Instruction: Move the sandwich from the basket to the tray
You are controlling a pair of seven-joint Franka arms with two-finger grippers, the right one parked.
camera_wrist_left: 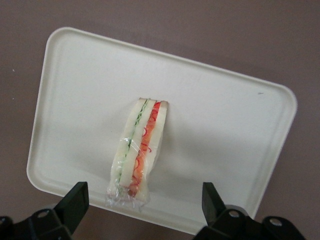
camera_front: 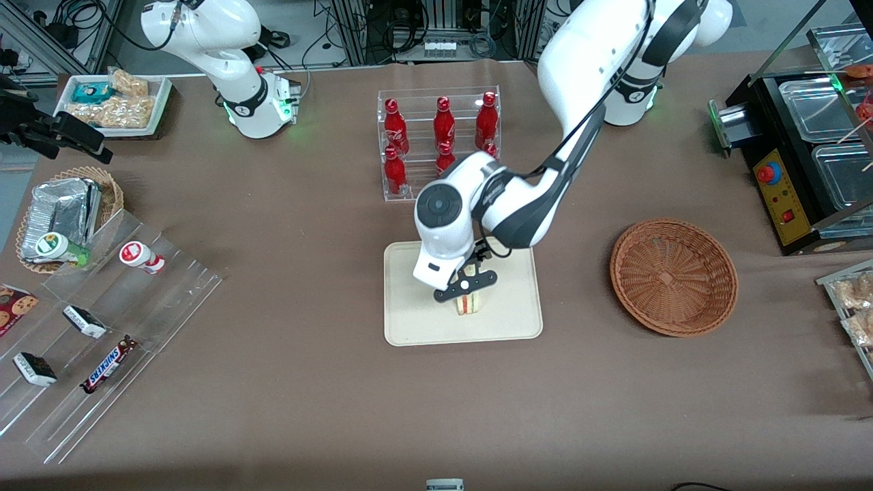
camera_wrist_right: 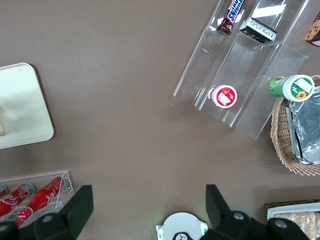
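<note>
Brown cloth covers the table, and the things on it run from the parked arm's end toward the working arm's. At the parked arm's end sits a clear stepped rack with snack bars, and near the middle, farther from the front camera, a clear rack of red bottles. Nearer the camera than those bottles lies the tray, cream-beige and flat. The sandwich stands on it on its edge, wrapped in clear film, its red and green filling lines showing. The claw hangs well above the sandwich, spread wide; in the wrist view its fingers stand well apart with the sandwich between them, untouched. Toward the working arm's end sits the basket, reddish-brown wicker.
</note>
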